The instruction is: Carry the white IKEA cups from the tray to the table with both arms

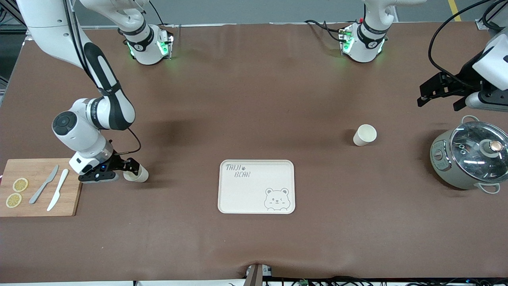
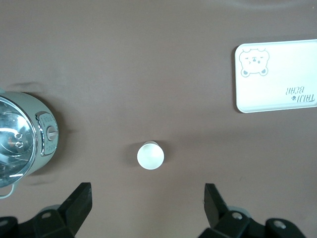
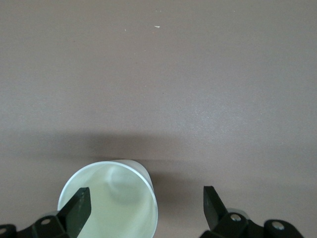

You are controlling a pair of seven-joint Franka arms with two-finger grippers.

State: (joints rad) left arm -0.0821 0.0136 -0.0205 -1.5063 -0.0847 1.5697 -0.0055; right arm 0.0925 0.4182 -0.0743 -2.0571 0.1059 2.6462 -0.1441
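Both cups sit on the table; tray [image 1: 256, 186] empty. Right gripper [image 1: 127, 169] spread wide around 1 cup [image 1: 137, 174] at frame's lower left; left gripper [image 1: 438, 94] wide, over the table at the upper right above the other cup [image 1: 364, 135]. Next: the right gripper should lift clear.

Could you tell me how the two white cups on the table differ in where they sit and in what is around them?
The cup by the cutting board stands toward the right arm's end, between the open fingers of the right gripper; the cup by the pot stands toward the left arm's end, with nothing touching it. The first is nearer the front camera. The left gripper hangs open in the air, apart from its cup. Both are upright on the table, off the tray.
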